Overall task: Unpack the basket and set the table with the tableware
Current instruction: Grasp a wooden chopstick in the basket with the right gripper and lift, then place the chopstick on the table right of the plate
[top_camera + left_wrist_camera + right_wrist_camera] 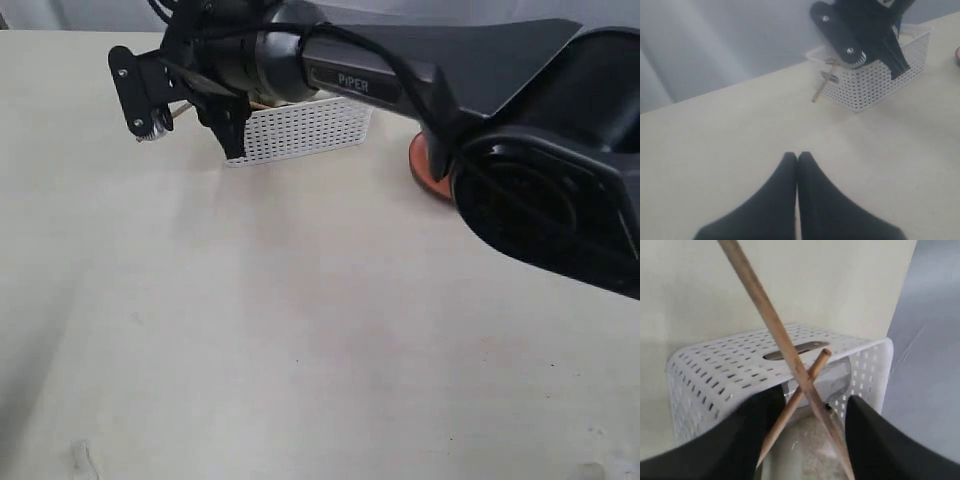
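Note:
The white lattice basket (300,130) stands at the far side of the cream table (300,330). My right gripper (190,115) hangs over the basket's left end, its black fingers part open around two crossed wooden chopsticks (785,340). One chopstick tip (180,112) pokes out past the gripper, and in the left wrist view a chopstick (819,90) hangs in front of the basket (875,80) wall. A reddish-brown plate (425,170) shows beside the basket, mostly hidden by the arm. My left gripper (797,155) is shut and empty, well above bare table.
The right arm's black body (520,150) crosses the upper right of the exterior view and hides the rest of the basket's contents. A grey curtain (715,45) backs the table's far edge.

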